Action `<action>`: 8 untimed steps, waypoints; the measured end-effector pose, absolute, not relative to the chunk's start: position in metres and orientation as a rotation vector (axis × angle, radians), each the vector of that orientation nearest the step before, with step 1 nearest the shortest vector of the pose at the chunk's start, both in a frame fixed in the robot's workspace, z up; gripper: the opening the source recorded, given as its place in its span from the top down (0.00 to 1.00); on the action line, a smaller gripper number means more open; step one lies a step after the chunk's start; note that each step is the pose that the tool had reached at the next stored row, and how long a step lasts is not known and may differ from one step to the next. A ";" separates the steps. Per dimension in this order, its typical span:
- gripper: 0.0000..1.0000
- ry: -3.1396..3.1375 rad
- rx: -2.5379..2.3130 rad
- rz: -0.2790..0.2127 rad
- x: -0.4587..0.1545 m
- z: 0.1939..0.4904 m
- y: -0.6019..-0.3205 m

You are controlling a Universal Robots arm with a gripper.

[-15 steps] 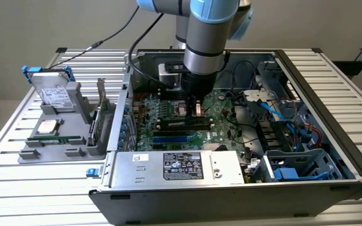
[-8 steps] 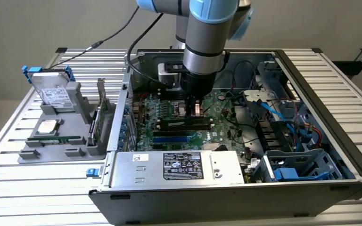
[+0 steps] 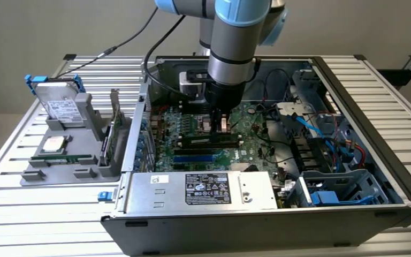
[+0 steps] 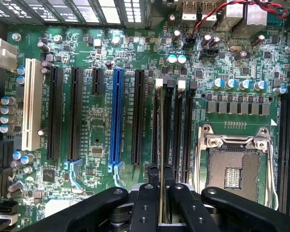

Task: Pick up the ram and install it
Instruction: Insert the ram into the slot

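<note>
Seen edge-on, the ram [image 4: 162, 125] is a thin green board running along one of the black memory slots [image 4: 176, 125] on the motherboard [image 4: 92, 121], beside a white latch [image 4: 159, 83]. My gripper [image 4: 161, 170] is shut on it, with one black finger [image 4: 152, 186] on each side. I cannot tell whether the board is pressed fully into the slot. In the exterior view the gripper [image 3: 220, 122] reaches straight down into the open computer case [image 3: 377, 160], over the middle of the motherboard.
The empty processor socket [image 4: 234, 169] lies close beside the memory slots, and a blue slot [image 4: 117, 116] on the other side. The power supply box [image 3: 202, 190] fronts the case. A grey fixture [image 3: 84, 174] holds a hard drive [image 3: 61, 104] and a silver processor [image 3: 54, 143].
</note>
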State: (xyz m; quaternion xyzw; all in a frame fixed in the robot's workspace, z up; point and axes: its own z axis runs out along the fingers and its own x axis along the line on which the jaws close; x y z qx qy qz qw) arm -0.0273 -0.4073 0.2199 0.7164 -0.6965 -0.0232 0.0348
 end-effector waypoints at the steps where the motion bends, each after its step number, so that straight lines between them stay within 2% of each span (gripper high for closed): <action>1: 0.86 -2.141 2.200 -0.069 -0.027 0.220 -0.407; 8: 0.86 -2.139 2.191 -0.057 -0.027 0.219 -0.407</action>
